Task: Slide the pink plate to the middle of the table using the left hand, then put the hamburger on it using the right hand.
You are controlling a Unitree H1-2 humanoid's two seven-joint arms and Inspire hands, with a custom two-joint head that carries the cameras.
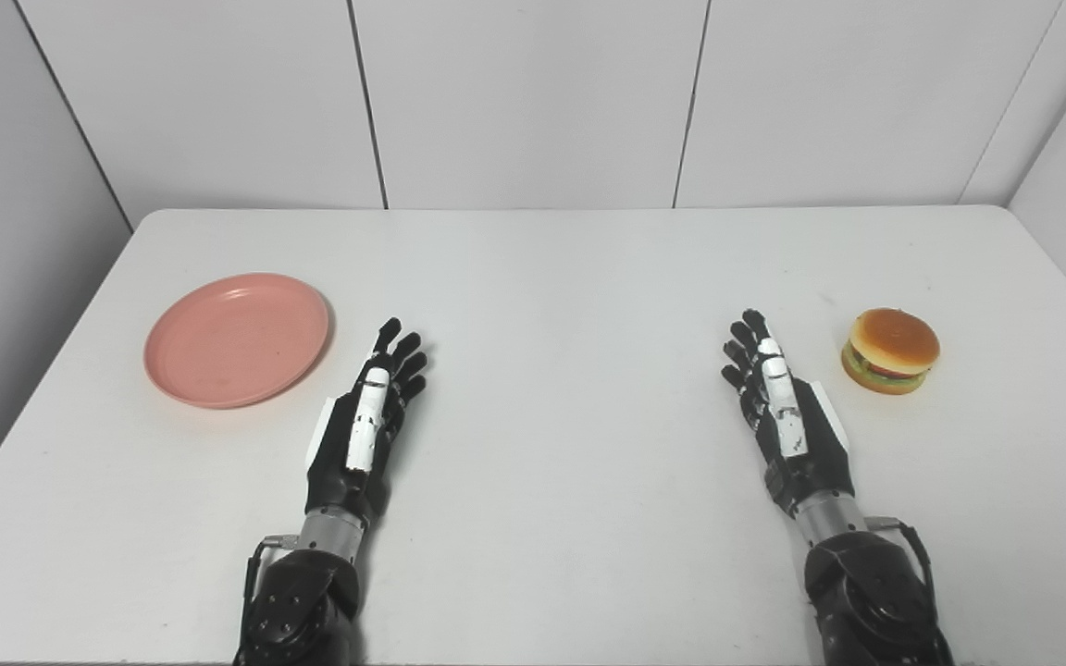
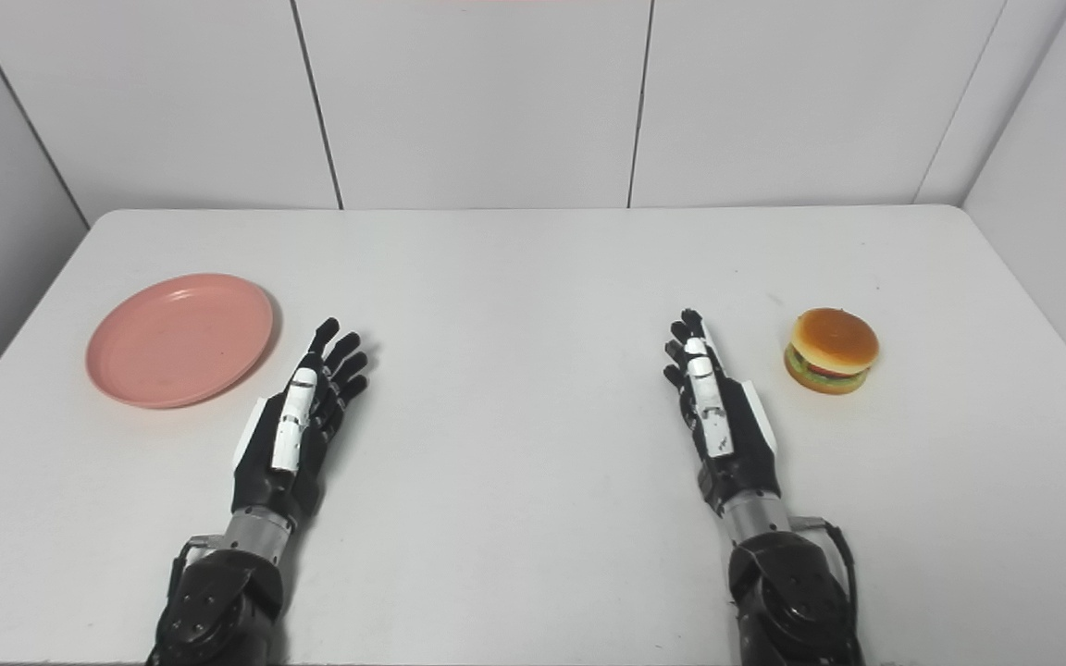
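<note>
A pink plate [image 1: 237,339] lies flat on the left part of the white table [image 1: 551,277]. My left hand [image 1: 368,416] rests just to the plate's right, apart from it, open with fingers stretched forward and holding nothing. A toy hamburger [image 1: 891,351] with a glossy bun sits on the right part of the table. Left of the hamburger, a short gap away, my right hand [image 1: 778,402] is open and holds nothing, fingers pointing away from me.
White wall panels [image 1: 533,102] rise behind the table's far edge. The table's left edge runs close to the plate, and its right edge lies beyond the hamburger. Bare tabletop stretches between the two hands.
</note>
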